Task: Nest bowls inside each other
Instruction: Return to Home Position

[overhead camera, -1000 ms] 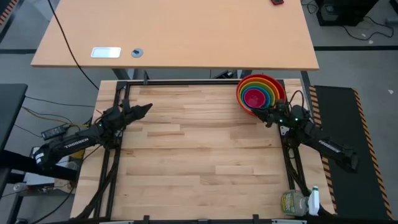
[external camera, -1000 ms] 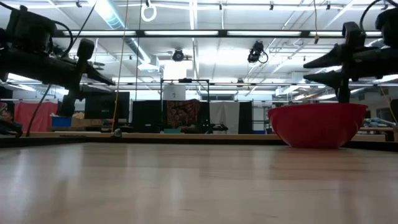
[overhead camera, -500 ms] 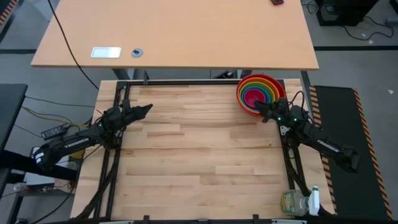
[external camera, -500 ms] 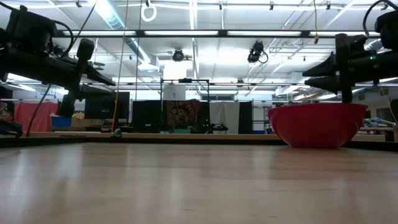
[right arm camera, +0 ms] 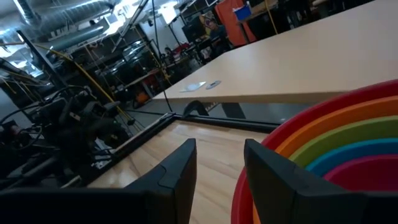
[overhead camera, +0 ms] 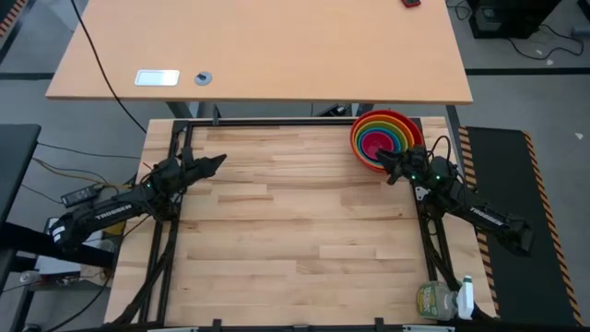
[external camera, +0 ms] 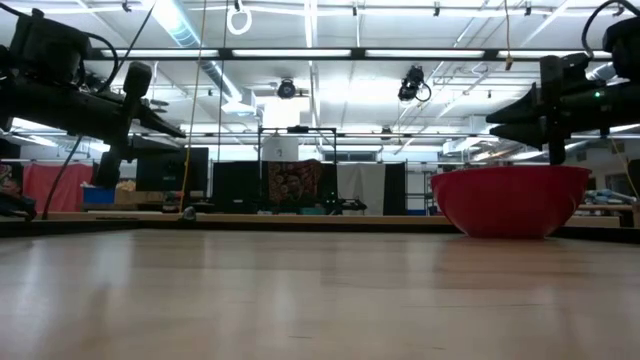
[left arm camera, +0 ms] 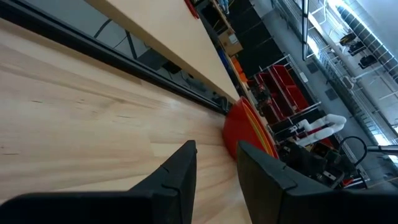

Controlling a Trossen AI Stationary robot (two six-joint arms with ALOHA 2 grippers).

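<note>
Wooden table (overhead camera: 295, 231); right pincer (overhead camera: 382, 158) part-open, empty, near nested bowls (overhead camera: 385, 138).

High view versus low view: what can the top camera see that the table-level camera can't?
Only the high view shows the smaller bowls, orange, yellow-green, blue and pink, nested like rings inside the red bowl, plus a bottle by the table's corner. Only the low view shows the red bowl's outer side and the ceiling lights. Both show the red bowl, the left gripper and the right gripper, both empty.
</note>
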